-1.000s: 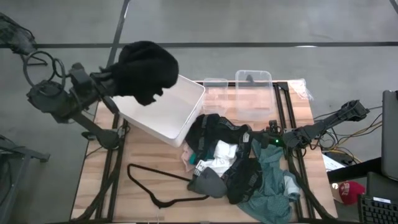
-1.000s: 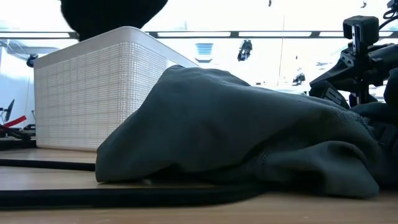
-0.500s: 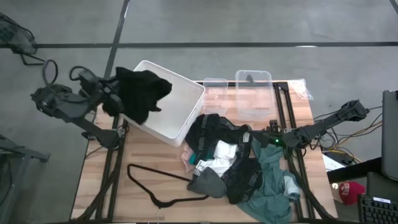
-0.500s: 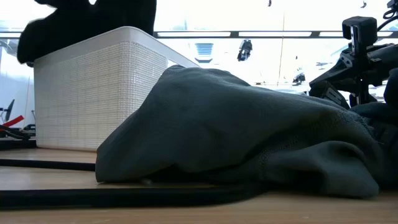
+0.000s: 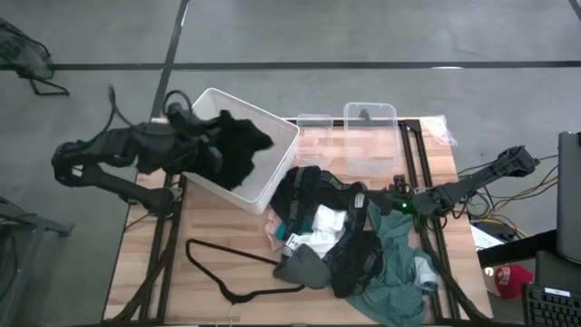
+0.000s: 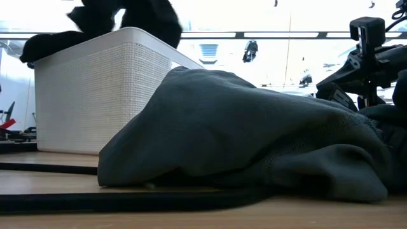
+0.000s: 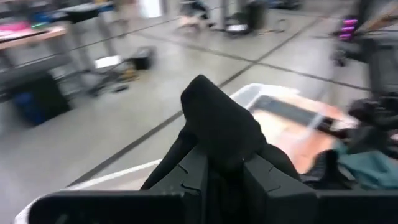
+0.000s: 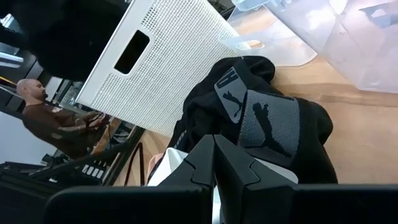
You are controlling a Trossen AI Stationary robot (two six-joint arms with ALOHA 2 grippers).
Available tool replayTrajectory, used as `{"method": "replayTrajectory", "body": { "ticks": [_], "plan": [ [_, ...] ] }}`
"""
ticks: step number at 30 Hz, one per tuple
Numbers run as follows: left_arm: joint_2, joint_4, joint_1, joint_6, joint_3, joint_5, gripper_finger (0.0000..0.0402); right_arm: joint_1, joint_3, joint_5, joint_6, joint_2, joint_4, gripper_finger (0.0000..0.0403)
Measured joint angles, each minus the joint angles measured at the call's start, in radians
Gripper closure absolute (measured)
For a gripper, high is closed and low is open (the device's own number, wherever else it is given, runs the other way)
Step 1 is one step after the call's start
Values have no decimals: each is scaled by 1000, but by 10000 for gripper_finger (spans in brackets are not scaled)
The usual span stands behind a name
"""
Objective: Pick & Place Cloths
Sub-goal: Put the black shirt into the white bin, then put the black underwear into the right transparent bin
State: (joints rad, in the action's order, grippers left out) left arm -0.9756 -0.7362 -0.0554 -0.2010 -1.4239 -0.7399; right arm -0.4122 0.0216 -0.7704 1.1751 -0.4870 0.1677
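My left gripper [image 5: 198, 141] is over the white basket [image 5: 263, 182], shut on a black cloth [image 5: 234, 150] that hangs into the basket. In the low view this cloth [image 6: 149, 19] rises above the basket [image 6: 95, 95]. The other cloths lie heaped on the table: black ones [image 5: 313, 191], white [image 5: 322, 222], a large teal-green one and a grey one, which fills the low view [image 6: 254, 140]. My right gripper [image 5: 381, 205] is shut, low at the heap's right side, facing a black garment [image 8: 261, 118]. Whether it touches the heap, I cannot tell. My left gripper pinches a bunched part of the black cloth [image 7: 221, 134] between its two fingers [image 7: 196, 171]. A lump of cloth stands out past the fingertips. The fingers come nearly level from the table's left side. The rest hangs down into the basket, and one part drapes over its rim [image 6: 48, 44].
A thin black wire hanger [image 5: 231, 272] lies on the wood near the front left. Two clear plastic containers [image 5: 368, 136] stand at the far edge. A person [image 8: 56, 121] sits beyond the table.
My left gripper has swung toward the table's right and down, carrying the black cloth from high above the basket's far left corner to low over the basket. The cloth, once lifted clear, now hangs into the basket. My right gripper has kept still.
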Motion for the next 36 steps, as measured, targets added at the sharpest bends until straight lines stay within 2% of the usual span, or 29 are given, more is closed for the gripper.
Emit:
{"method": "replayTrajectory", "body": {
  "ticks": [2,7,11,14,20,24,28,33,36],
  "plan": [
    [-3,72,52,52,13,87,348,0,0,-13,1,0,0,394],
    [-17,99,186,66,18,130,347,0,0,-16,4,0,0,394],
    [-12,-41,251,53,3,121,347,0,0,-16,4,0,1,394],
    [-16,-155,286,-40,6,84,346,0,0,-16,28,0,2,394],
    [-56,-278,314,-164,7,180,332,0,0,-16,35,0,2,394],
    [-91,-404,314,-275,7,189,297,0,0,-16,25,0,2,394],
    [-109,-493,314,-386,7,225,243,0,0,-17,25,0,1,394],
    [-115,-490,314,-400,6,287,175,0,0,-17,49,0,6,394],
    [-110,-446,311,-400,3,346,151,0,0,-16,96,0,52,394]
  ]
}}
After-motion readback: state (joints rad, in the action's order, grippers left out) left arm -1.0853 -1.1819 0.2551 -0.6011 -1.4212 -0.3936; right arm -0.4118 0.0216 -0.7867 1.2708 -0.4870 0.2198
